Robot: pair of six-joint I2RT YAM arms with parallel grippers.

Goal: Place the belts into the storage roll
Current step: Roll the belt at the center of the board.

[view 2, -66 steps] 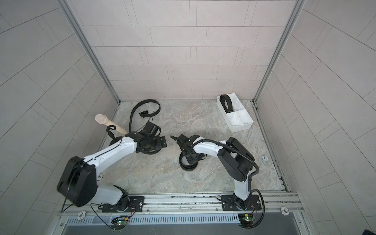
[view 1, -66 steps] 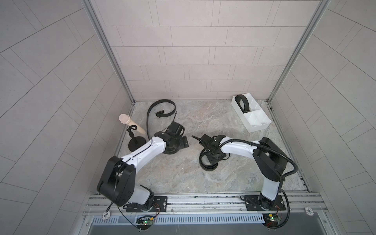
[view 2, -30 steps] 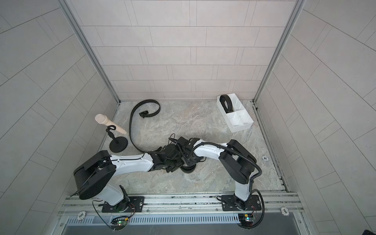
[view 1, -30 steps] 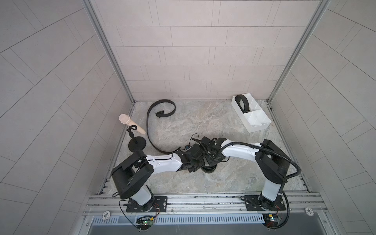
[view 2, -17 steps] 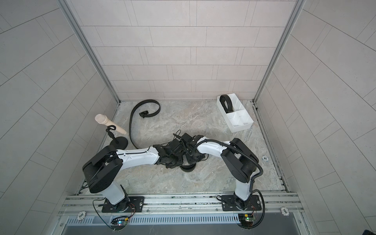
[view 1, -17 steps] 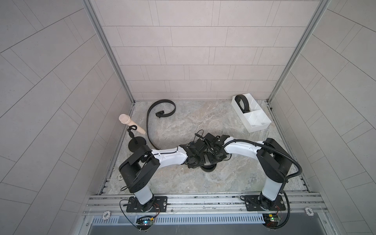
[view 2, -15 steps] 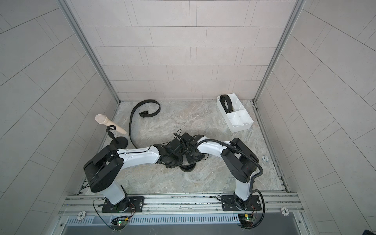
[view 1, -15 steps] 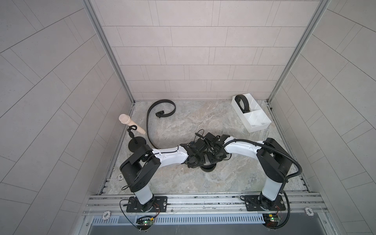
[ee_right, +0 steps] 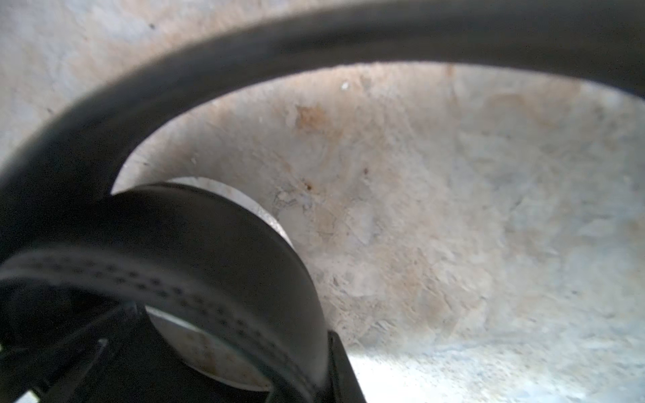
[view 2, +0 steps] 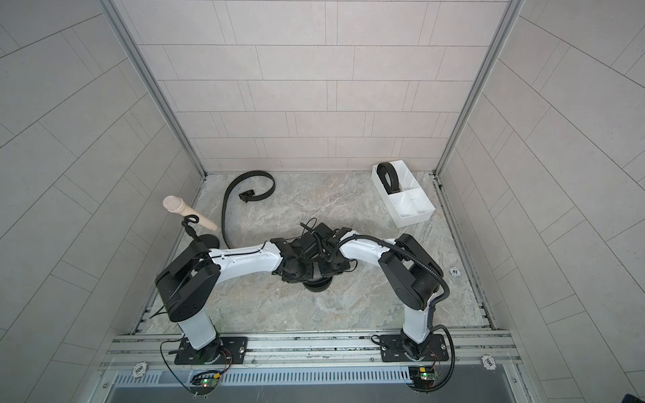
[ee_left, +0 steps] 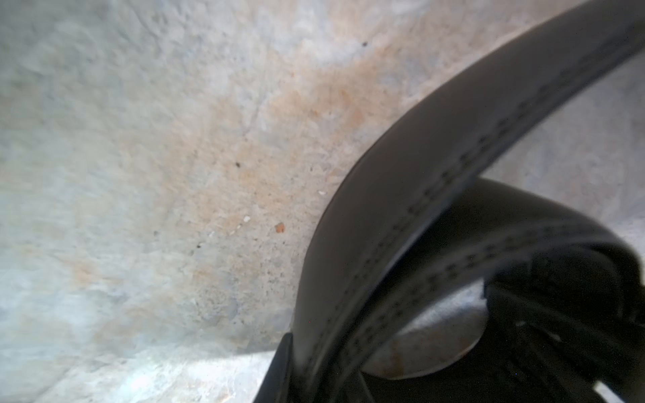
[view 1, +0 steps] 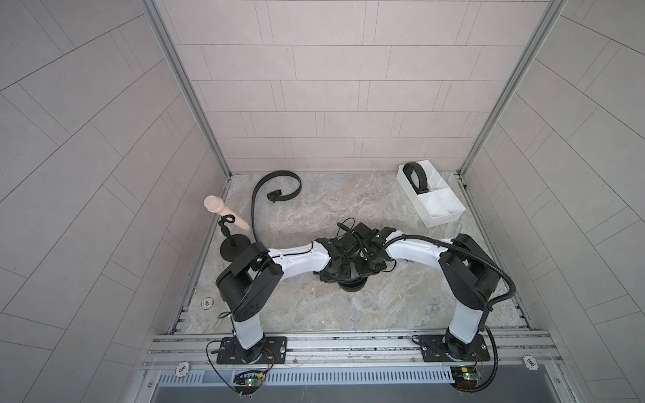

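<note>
On the worktop [view 1: 349,206], the coiled belt [view 1: 352,285] shows only a sliver in both top views; right jaws clench its wrap, left jaws' hold cannot be told; storage roll [view 1: 444,220] well apart

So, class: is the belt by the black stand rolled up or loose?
Loose: the belt lies on the table in a long open curve.

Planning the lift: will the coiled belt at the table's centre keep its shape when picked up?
Probably not: the coiled belt shows loose, gapped turns, so it may spring open. Its band looks thin and bendy, so likely floppy and light.
</note>
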